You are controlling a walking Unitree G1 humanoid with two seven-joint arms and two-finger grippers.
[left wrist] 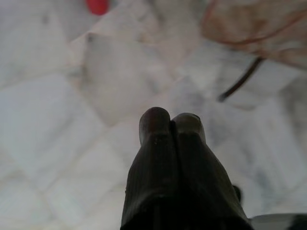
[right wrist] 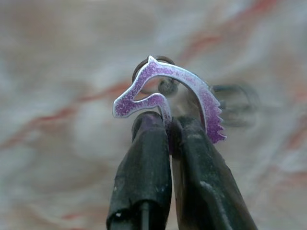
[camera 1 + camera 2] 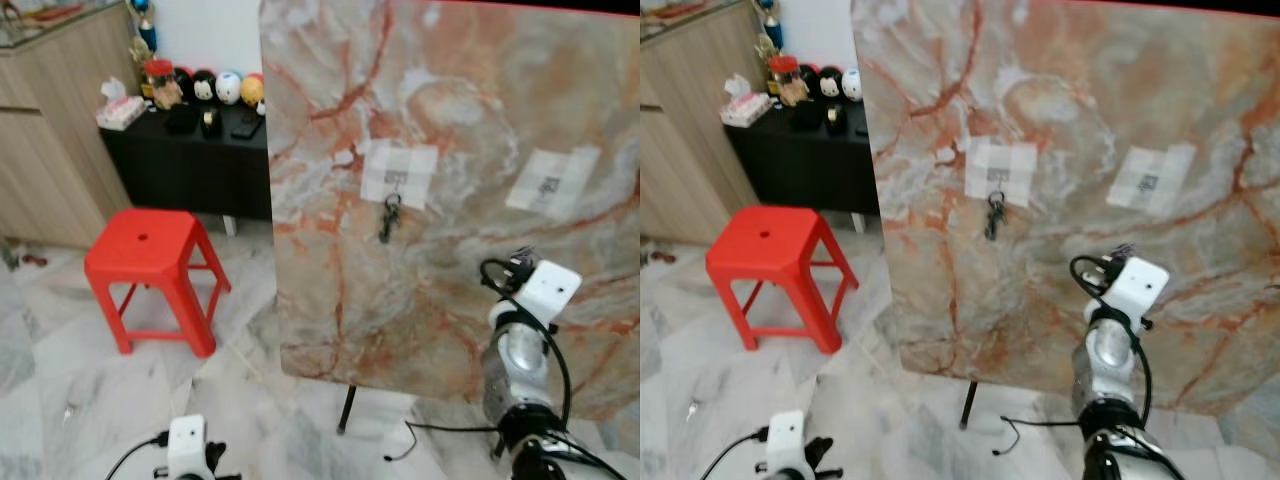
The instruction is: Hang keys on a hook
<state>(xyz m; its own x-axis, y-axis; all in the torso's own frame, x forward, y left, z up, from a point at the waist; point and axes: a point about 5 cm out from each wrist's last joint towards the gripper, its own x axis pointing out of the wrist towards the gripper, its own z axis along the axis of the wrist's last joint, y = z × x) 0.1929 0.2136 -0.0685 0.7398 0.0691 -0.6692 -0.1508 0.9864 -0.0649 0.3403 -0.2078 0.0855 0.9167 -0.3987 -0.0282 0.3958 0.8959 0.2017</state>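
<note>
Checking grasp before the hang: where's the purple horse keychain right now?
Right wrist view: the purple horse keychain is pinched in the right pincer, raised on the robot's right before the marble board.

Ahead of the right gripper point(image 2: 169, 125) stands the marble panel point(image 3: 460, 120), open air between; a key bunch point(image 3: 389, 218) already hangs up-left of it, red stool point(image 3: 150, 250) well aside

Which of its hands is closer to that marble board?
The right. The right gripper, pinching a purple horse-head keychain, is raised in front of the marble board. The left gripper, fingers shut, hangs low over the floor tiles.
</note>
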